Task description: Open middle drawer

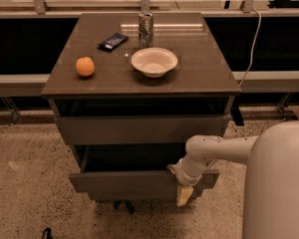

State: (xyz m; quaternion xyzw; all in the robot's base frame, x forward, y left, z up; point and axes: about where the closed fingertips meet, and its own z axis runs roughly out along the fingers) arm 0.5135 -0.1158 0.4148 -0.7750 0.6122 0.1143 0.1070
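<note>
The grey cabinet has a drawer front (139, 128) just below its top. Beneath it the middle drawer (124, 182), a plain grey handleless panel, stands pulled out towards me, with a dark gap behind its top edge. My gripper (185, 194) is at the right part of that drawer's front, reaching over its top edge, with its pale tip hanging in front of the panel. My white arm (214, 151) comes in from the right. The inside of the drawer is dark.
On the cabinet top (199, 78) are an orange (84, 66), a white bowl (154, 61), a metal can (146, 29) and a dark packet (113, 41). My white body (279, 183) fills the lower right. Speckled floor (25, 178) lies to the left.
</note>
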